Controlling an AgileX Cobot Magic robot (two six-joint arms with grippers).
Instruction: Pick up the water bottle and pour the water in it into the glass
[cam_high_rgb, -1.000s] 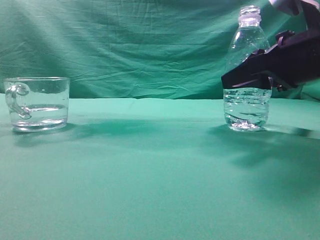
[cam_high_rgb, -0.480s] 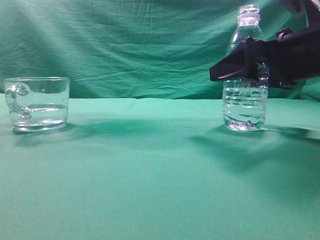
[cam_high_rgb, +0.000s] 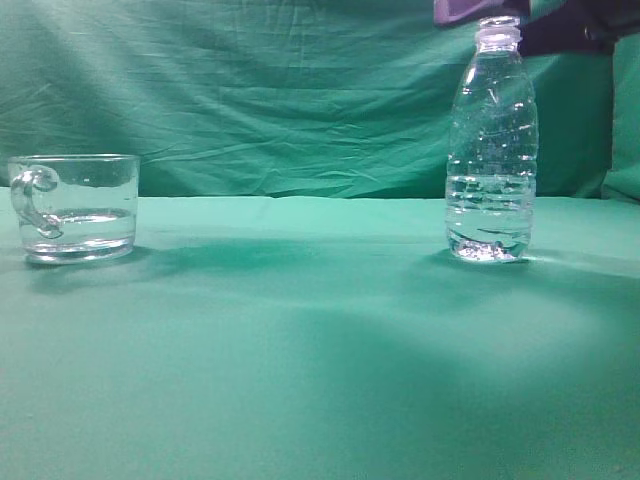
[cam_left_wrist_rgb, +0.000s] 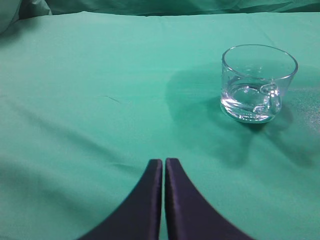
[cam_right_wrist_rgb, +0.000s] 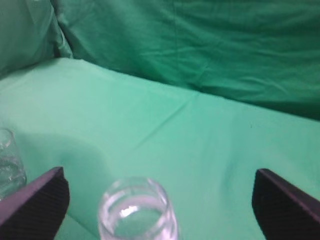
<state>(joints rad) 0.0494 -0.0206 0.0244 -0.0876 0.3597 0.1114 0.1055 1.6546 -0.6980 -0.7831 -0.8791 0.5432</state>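
Note:
The water bottle (cam_high_rgb: 490, 140) stands upright and uncapped on the green cloth at the right, with water (cam_high_rgb: 488, 215) filling its lower part. Its open mouth shows in the right wrist view (cam_right_wrist_rgb: 137, 210). My right gripper (cam_right_wrist_rgb: 159, 192) is open, raised above the bottle, with its fingers wide on either side of the mouth and not touching it; only a dark part shows in the exterior view (cam_high_rgb: 560, 25). The glass (cam_high_rgb: 75, 207) stands at the far left, holding some water, and shows in the left wrist view (cam_left_wrist_rgb: 258, 82). My left gripper (cam_left_wrist_rgb: 164, 162) is shut and empty, short of the glass.
A green cloth covers the table (cam_high_rgb: 300, 360) and hangs as a backdrop (cam_high_rgb: 260, 90). A sliver of the glass (cam_right_wrist_rgb: 9, 165) shows at the left edge of the right wrist view.
My right gripper has let go of the bottle's middle and risen to above its mouth. The bottle stands in the same spot. The glass has not moved.

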